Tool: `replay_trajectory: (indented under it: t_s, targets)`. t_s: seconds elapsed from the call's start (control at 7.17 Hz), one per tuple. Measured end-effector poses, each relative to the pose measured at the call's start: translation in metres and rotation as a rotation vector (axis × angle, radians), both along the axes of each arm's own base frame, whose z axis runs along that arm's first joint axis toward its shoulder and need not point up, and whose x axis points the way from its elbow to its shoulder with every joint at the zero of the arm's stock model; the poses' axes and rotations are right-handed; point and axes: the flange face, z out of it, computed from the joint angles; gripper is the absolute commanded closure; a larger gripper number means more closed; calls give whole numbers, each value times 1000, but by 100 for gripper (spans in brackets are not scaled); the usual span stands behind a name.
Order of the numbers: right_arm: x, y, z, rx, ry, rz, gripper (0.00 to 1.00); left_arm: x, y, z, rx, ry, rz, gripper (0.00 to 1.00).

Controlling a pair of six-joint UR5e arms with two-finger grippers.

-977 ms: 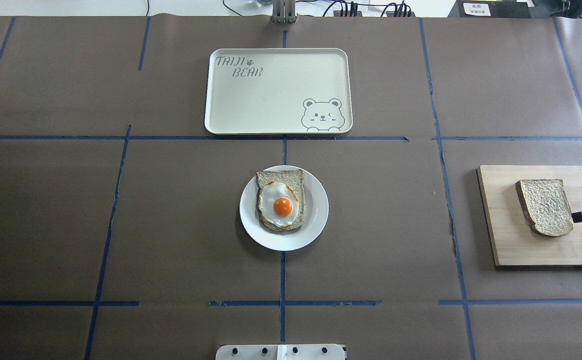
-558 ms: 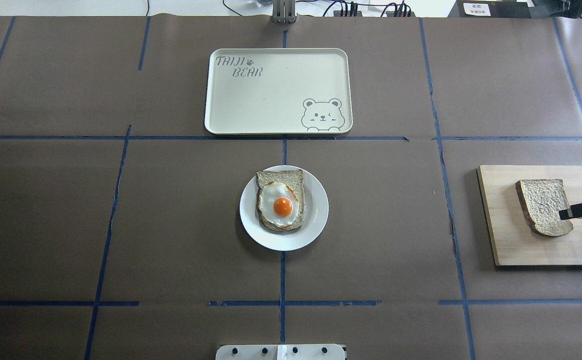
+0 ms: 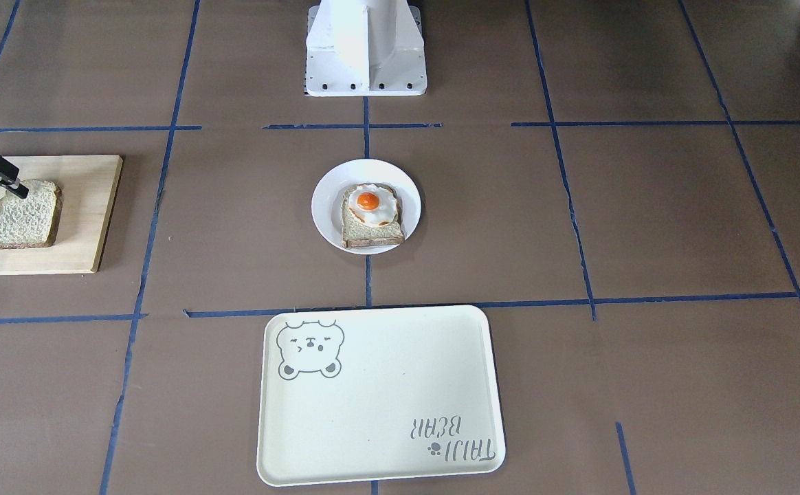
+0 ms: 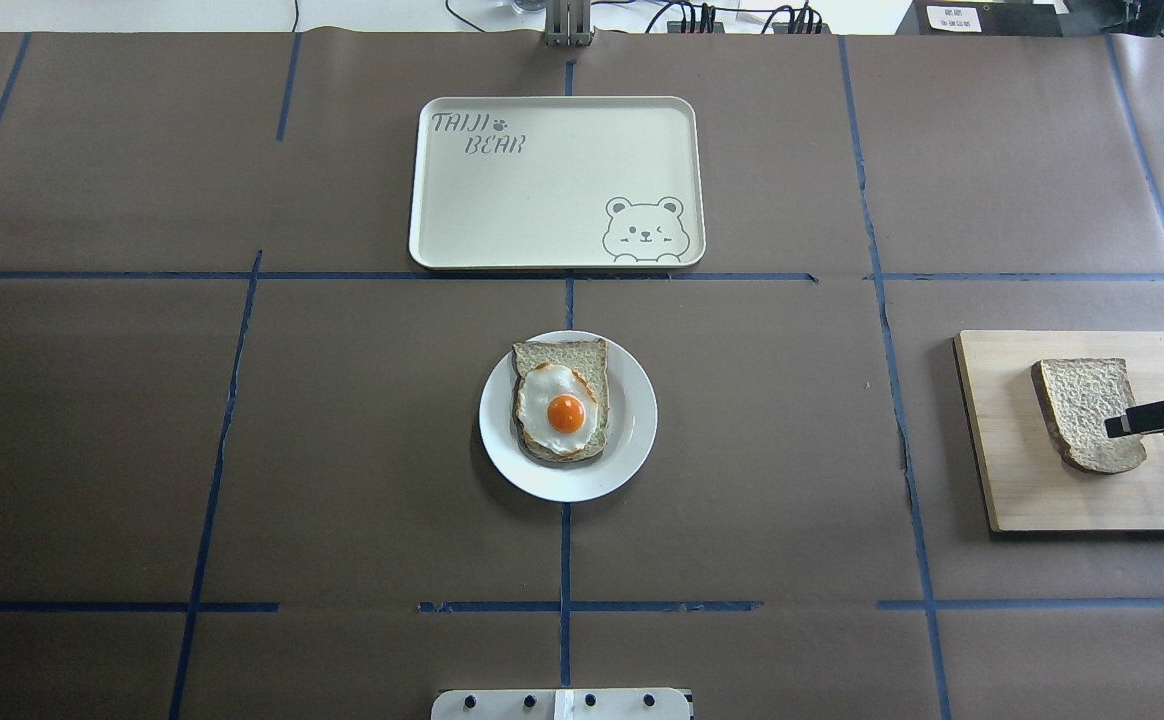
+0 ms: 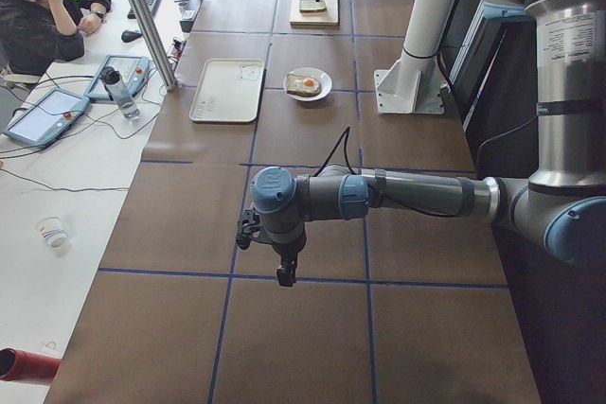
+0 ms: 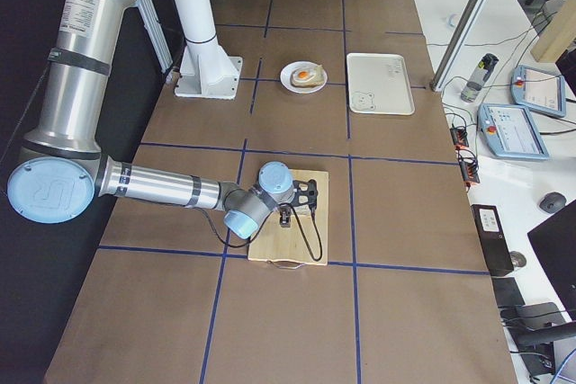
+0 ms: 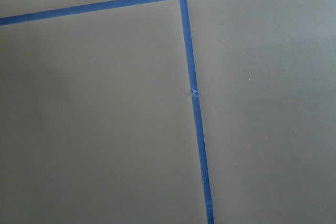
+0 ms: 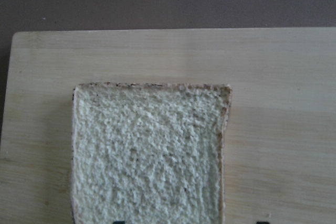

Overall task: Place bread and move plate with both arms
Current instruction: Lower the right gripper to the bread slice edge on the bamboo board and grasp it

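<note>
Right end effector [image 3: 7, 199] spread wide above bread [image 3: 25, 216], left end effector [image 5: 282, 276] aperture indiscernible

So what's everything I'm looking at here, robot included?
table: one, brown with blue tape lines
wooden board: one, light wood, at the robot's right
bread slice: one, pale tan, on the wooden board
plate: one, white, table centre
egg toast: one, darker slice with fried egg, on the plate
tray: one, cream with bear drawing, beyond the plate
pedestal: one, white, behind the plate
operator: one, dark clothes, at a side desk
arms: two, silver-grey; left arm over the table's left end, right arm over the board
claws: two, black; right claw open above the bread, left claw unclear
</note>
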Motion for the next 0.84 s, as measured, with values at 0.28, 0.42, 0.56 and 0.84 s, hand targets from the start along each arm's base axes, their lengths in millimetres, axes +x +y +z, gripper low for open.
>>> replay_trajectory:
  t_s: [0.28,0.42,0.56,0.84]
  targets:
    - [-3,1,1,-1,2,-7,16,0,0,0,0,0,0,0]
    - [-4,2,1,-1,2,-10,20,0,0,0,0,0,0,0]
    - [-5,2,1,-1,3,-13,44,0,0,0,0,0,0,0]
    - [-6,2,1,-1,2,-15,83,0,0,0,0,0,0,0]
